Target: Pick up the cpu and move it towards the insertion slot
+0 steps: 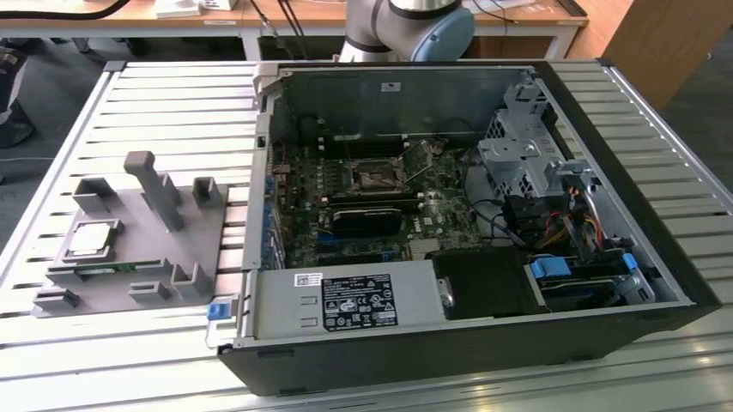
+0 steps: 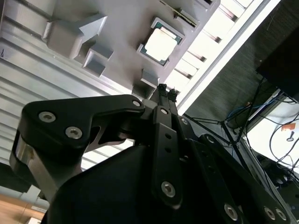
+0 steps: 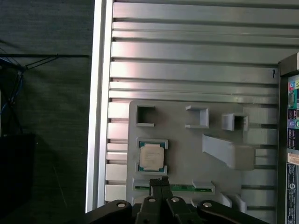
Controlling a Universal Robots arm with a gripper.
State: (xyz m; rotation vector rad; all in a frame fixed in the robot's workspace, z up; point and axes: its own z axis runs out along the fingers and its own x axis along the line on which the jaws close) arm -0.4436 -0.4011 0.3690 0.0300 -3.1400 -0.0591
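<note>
Fingers [image 3: 155,187] of the gripper [image 3: 161,180] met, empty; in the exterior view one cpu [image 1: 92,239] lay near nine o'clock of one insertion slot [image 1: 375,178].

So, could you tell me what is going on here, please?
A robot arm is going for a cpu. The cpu lies in a grey holder on the table beside an open computer, not yet picked up. The gripper hovers near it, shut and empty. The slot is inside the computer.
</note>
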